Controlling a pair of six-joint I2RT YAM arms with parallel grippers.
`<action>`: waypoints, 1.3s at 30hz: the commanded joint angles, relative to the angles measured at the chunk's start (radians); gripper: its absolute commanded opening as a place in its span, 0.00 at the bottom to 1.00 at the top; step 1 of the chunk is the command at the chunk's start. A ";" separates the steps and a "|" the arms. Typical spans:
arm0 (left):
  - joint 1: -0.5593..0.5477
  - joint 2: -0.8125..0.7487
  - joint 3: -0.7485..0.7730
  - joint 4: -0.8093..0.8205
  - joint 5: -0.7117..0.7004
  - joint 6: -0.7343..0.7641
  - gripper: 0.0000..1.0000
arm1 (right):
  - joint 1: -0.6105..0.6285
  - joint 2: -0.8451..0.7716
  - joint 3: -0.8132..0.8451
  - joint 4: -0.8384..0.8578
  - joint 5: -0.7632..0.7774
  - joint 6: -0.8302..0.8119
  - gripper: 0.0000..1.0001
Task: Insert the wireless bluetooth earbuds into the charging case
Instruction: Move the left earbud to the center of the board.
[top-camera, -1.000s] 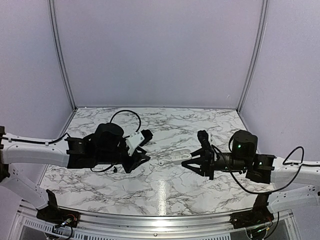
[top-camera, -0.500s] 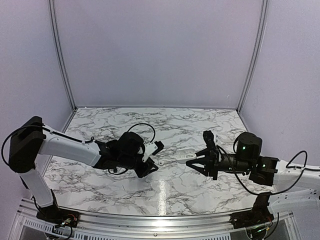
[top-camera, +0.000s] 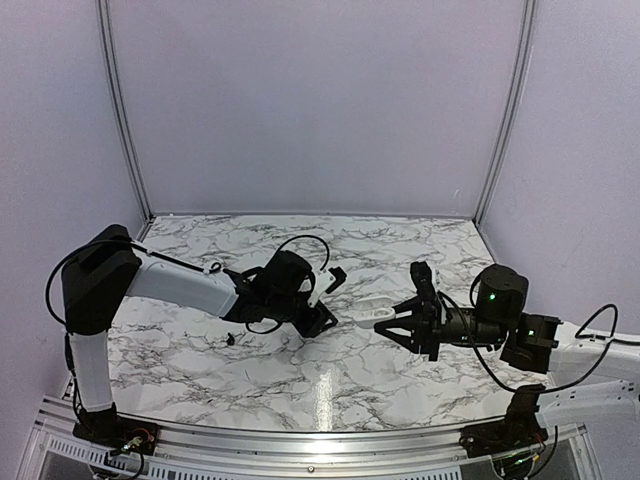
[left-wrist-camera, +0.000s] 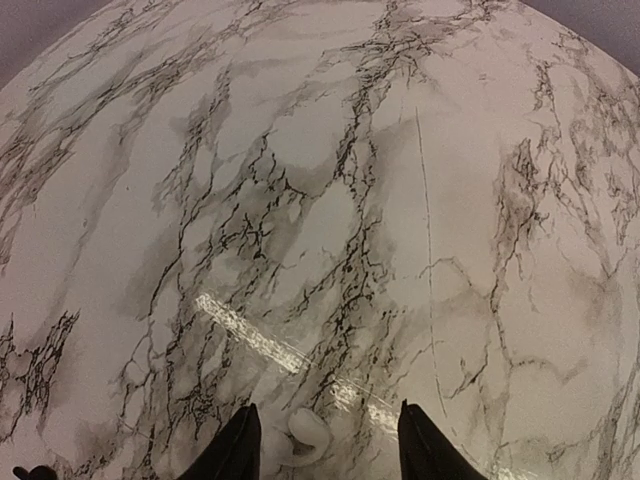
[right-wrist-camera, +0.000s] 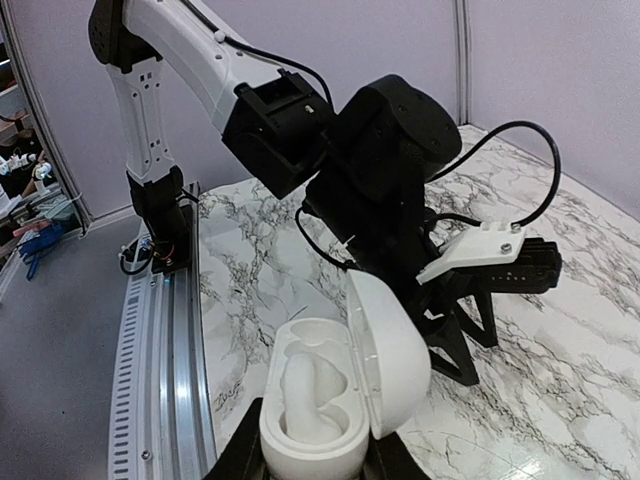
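Left tool (left-wrist-camera: 330, 455) low over bench (left-wrist-camera: 400, 200), fingers spread wide, nothing gripped. White earbud (left-wrist-camera: 306, 440) lies on bench between its fingertips, closer to one finger. Right tool (top-camera: 392, 322) clamps white charging case (right-wrist-camera: 320, 420) from both sides, lid hinged open, open side facing up. Second white earbud (right-wrist-camera: 305, 390) seated inside case. Black earbud (top-camera: 230, 338) on bench, well behind left tool, beside its arm

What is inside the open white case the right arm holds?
One white earbud sits in the charging case's hollow. The raised lid leaves the rest of the inside in view.
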 joint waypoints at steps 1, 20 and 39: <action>0.000 0.058 0.076 -0.053 -0.064 -0.020 0.49 | -0.006 -0.010 0.003 0.019 -0.005 0.003 0.00; -0.003 0.141 0.151 -0.173 -0.126 -0.055 0.43 | -0.006 -0.007 0.009 0.012 0.000 0.004 0.00; 0.001 0.124 0.124 -0.237 -0.063 -0.088 0.32 | -0.006 -0.025 0.006 0.005 0.000 0.003 0.00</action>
